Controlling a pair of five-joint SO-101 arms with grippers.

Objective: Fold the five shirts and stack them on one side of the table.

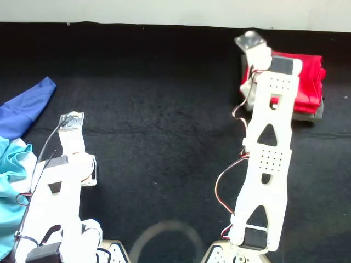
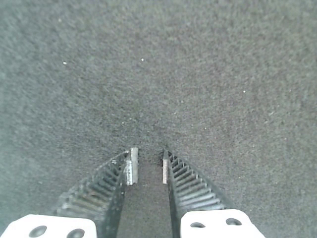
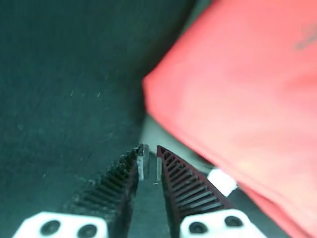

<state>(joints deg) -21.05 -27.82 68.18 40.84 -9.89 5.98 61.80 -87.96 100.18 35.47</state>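
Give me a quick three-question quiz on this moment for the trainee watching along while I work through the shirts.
1. True or false: the red shirt lies folded at the far right of the table, close to the right gripper.
2. The left gripper hangs over: A) the red shirt; B) bare table cover, fingers slightly apart, holding nothing; C) a white tray.
3. Which two shirts lie unfolded at the table's left edge?
Key: 1 true. 2 B. 3 the blue shirt and the teal shirt.
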